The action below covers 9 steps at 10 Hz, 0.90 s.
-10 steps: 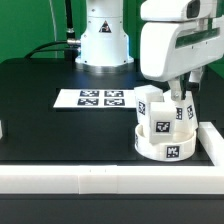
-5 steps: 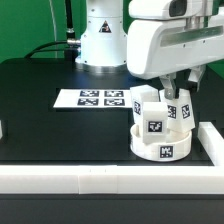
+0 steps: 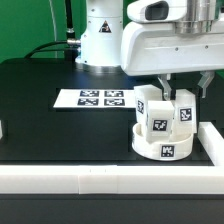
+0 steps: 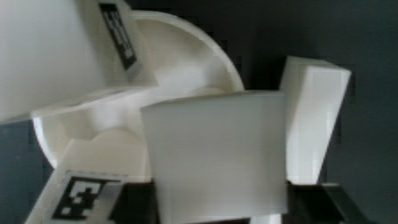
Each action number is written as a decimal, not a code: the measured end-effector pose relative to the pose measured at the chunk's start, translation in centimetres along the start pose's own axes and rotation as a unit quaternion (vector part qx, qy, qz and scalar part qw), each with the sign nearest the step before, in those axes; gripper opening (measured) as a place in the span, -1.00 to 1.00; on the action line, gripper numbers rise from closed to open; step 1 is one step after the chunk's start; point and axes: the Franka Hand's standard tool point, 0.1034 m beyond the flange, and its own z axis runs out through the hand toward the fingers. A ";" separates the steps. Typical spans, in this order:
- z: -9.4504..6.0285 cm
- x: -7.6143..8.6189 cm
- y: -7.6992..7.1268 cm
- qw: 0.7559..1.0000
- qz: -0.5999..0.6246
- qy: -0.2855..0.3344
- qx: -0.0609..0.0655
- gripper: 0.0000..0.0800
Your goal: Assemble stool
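Observation:
The round white stool seat lies on the black table near the exterior view's right, with a tag on its rim. Three tagged white legs stand upright on it. My gripper hangs right above them. In the wrist view my gripper is shut on a blocky white leg, one dark finger on each side. A second leg stands beside it, a third lies closer to the camera, and the seat is behind them.
The marker board lies flat on the table to the exterior view's left of the seat. A long white rail runs along the front edge and turns up the right side. The robot base stands at the back.
The arm's wrist housing has turned in place above the seat. The seat and legs have stayed at about the same place.

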 end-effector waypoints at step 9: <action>0.0 0.0 -0.3 0.952 0.307 -0.004 0.013 -0.16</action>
